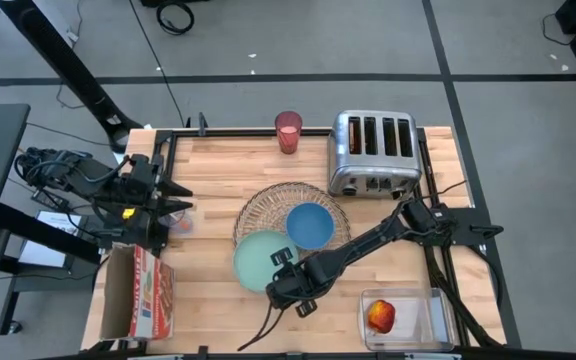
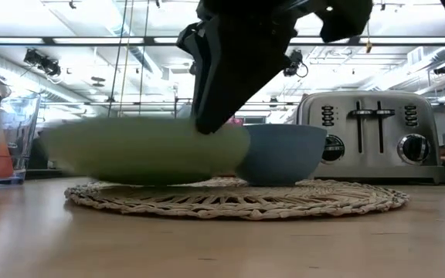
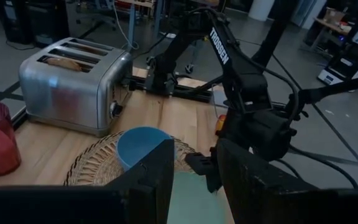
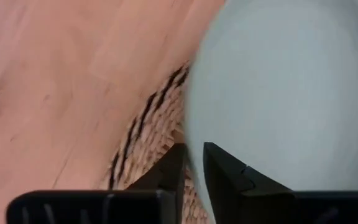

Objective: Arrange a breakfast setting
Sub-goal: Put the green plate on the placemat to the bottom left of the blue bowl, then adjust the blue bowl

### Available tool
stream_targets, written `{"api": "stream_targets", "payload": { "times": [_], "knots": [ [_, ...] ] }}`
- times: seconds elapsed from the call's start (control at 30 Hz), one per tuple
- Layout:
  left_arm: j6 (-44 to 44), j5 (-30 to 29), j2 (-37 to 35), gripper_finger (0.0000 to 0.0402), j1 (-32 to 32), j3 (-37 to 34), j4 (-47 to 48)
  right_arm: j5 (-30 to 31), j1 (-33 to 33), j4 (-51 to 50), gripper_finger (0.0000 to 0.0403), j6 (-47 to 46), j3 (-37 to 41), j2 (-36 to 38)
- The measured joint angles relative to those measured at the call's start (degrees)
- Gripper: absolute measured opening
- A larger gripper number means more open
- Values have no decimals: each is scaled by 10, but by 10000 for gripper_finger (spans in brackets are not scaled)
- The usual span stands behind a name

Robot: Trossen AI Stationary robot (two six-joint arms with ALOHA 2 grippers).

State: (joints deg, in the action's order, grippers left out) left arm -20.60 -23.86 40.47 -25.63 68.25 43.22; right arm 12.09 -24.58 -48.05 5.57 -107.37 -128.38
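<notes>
From above, my right gripper pinches the teal plate, which overlaps the near-left rim of the wicker placemat mid-table. At table level the plate sits tilted on the mat, touching the blue bowl. My right wrist cam shows my fingers nearly shut on the plate's rim. My left gripper waits open at the left edge.

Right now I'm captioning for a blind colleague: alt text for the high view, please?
Seen from above, the right gripper grips the teal plate at its rim, half on the round wicker placemat beside the blue bowl. The left gripper waits at the table's left edge.
</notes>
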Motion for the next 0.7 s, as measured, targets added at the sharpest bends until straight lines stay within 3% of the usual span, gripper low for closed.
{"api": "stream_targets", "payload": {
  "times": [0.13,0.27,0.37,0.53,0.7],
  "knots": [
    [-10,0,0,130,0,0,0,-3,-1,-46,98,-49,-50,1],
    [-15,0,0,130,0,0,1,2,2,-162,133,-126,-106,5],
    [-16,0,0,130,0,0,4,4,15,-236,157,-173,-106,26],
    [-17,0,0,130,0,0,5,17,47,-310,177,-204,-46,93],
    [-25,1,0,130,0,0,16,-67,68,-327,175,-278,73,169]
  ]
}}
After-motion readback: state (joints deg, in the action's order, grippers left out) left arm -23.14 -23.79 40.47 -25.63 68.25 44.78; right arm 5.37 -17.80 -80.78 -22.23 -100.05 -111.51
